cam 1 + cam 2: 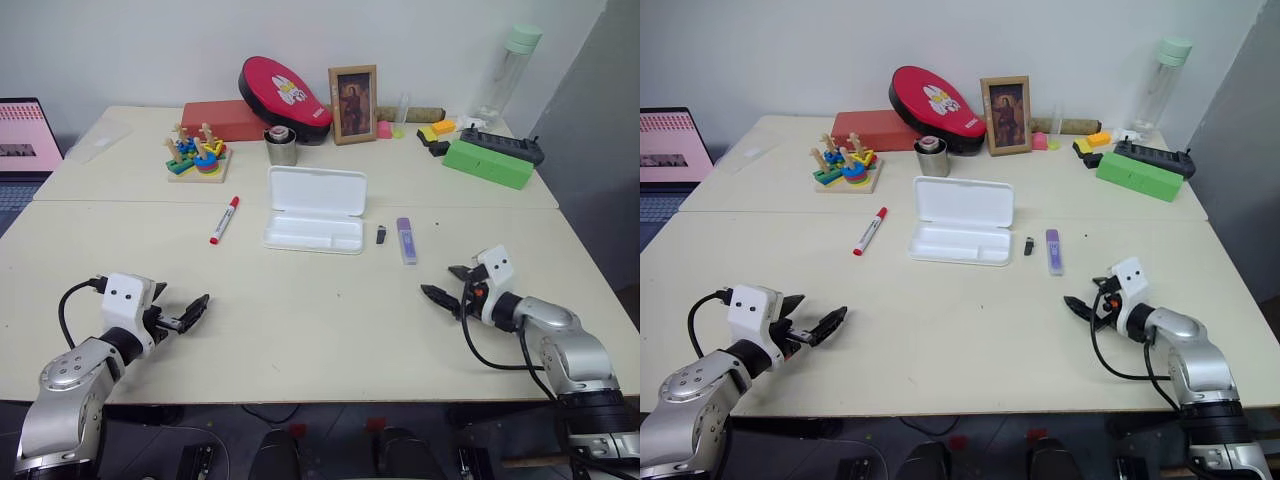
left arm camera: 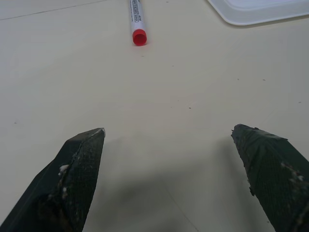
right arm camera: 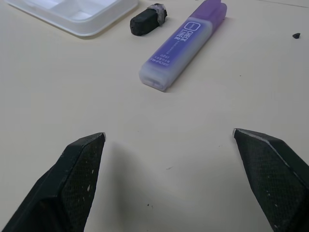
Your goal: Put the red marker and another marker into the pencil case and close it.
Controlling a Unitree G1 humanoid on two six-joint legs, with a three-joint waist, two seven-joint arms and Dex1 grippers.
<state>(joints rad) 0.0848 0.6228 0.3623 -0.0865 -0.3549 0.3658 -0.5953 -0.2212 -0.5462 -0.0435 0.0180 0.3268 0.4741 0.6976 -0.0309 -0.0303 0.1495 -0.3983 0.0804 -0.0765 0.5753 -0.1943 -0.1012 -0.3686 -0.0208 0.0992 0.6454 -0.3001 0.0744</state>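
My left gripper (image 1: 185, 318) stood with its fingers spread wide and nothing between them, hovering low over the bare table (image 1: 300, 320) near its front edge. My right gripper (image 1: 447, 288) was just as wide and just as empty, low over the table on the other side.

By my reading, nothing of the job was done yet. The red marker (image 1: 224, 220) lay on the table beyond my left gripper, to the left of the pencil case (image 1: 314, 222) and apart from it. The purple marker (image 1: 405, 240) lay flat to the right of the case, ahead of my right gripper, with a small black object (image 1: 381, 235) between it and the case. The case itself sat open in the middle, lid laid back, its tray holding neither marker. Both pickups, both placements and the closing were left.

Both forearms reached forward from the near edge, each gripper tipped slightly down toward its own marker, the right one angled inward.
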